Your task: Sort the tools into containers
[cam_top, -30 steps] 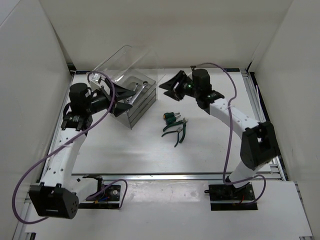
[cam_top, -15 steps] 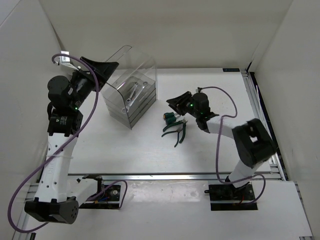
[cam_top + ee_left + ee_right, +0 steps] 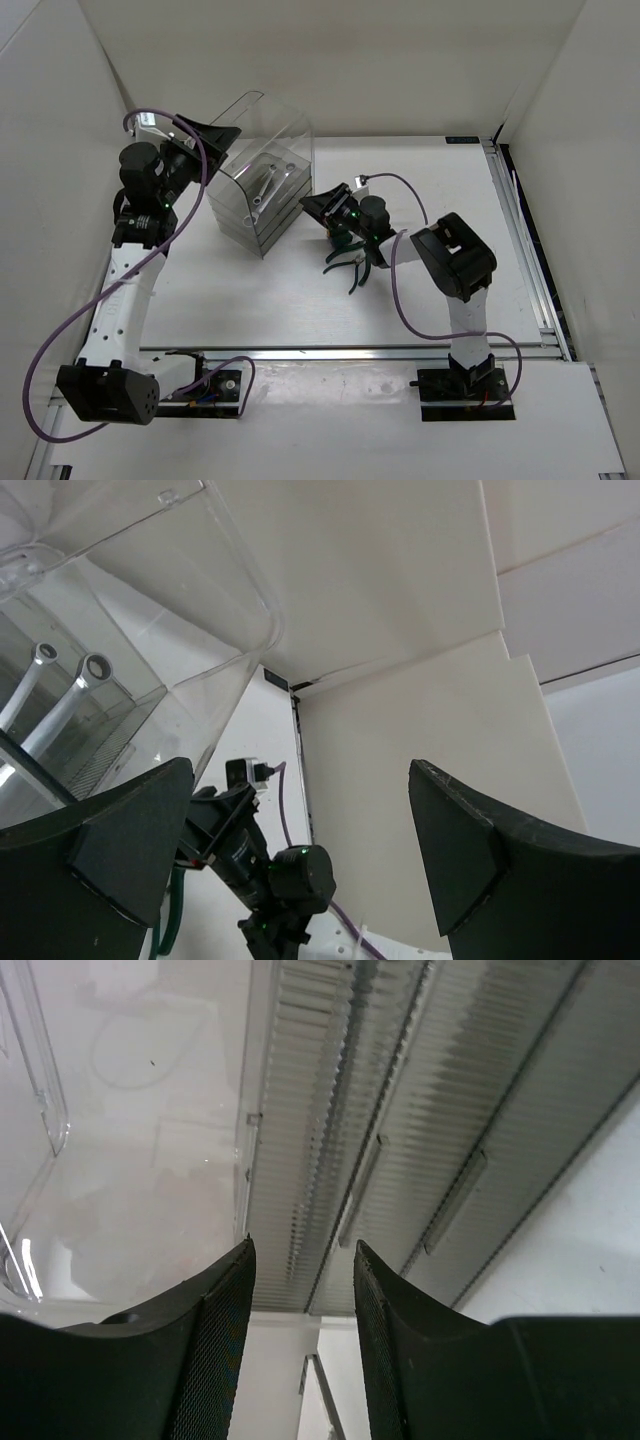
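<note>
Right end effector point(image 3: 322, 204) faces the clear cabinet point(image 3: 250, 232), fingers narrowly parted and apparently empty.
Pliers point(image 3: 354, 268) and screwdriver point(image 3: 342, 238) lie on the surface point(image 3: 300, 310) behind it, by its wrist. The pliers lie diagonally, handles nearward. Left end effector point(image 3: 208, 134), spread wide, hovers farther off above the cabinet, with the wrenches point(image 3: 262, 186) already inside.

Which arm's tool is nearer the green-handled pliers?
Right. The right tool is just beyond the pliers, facing the cabinet; the left tool is far off, past the cabinet.

Right gripper point(image 3: 303, 1252) narrowly parted, ribbed clear drawers point(image 3: 420, 1090) close ahead
</note>
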{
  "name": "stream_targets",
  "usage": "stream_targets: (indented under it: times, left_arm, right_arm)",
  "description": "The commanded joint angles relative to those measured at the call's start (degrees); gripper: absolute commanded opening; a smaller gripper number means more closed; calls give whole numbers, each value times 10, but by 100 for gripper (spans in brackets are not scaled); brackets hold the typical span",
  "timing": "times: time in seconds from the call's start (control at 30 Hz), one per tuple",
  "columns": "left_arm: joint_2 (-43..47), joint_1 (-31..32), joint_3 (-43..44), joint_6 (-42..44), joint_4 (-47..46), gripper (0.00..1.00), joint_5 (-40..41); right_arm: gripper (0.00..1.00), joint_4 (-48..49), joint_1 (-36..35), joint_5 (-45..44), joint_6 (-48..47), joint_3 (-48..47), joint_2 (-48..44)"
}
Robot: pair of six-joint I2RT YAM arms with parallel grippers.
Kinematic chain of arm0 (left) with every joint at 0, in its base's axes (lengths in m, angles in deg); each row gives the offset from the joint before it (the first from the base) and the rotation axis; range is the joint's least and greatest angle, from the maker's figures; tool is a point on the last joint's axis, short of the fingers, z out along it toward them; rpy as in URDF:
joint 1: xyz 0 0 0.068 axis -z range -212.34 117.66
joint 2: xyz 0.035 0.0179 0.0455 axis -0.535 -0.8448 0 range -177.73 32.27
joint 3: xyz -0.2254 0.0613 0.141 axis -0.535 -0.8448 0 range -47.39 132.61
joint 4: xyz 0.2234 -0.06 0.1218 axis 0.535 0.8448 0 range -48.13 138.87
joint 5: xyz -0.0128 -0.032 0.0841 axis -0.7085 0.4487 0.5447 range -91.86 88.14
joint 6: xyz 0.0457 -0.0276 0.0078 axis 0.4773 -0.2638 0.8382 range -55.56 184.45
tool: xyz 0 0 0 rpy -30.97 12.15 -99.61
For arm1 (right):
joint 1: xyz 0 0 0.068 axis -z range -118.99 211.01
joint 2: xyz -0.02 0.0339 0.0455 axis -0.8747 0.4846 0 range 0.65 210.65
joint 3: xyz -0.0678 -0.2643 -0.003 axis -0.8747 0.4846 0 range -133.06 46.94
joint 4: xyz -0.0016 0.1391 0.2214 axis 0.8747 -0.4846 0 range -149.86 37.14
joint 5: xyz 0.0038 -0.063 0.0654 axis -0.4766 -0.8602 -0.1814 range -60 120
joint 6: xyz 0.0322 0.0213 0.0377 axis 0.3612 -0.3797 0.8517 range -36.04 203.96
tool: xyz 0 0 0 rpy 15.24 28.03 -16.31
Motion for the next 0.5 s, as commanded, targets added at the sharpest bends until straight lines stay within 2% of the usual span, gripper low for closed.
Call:
stream_targets:
  times: [0.0,0.47]
  left_arm:
    - [10,-2,-16,-4,-9,99,-14]
    - [17,-1,-71,-25,-34,99,-49]
  right_arm:
    - [48,31,-8,6,-12,-39,17]
    - [48,-5,-26,6,-16,-111,84]
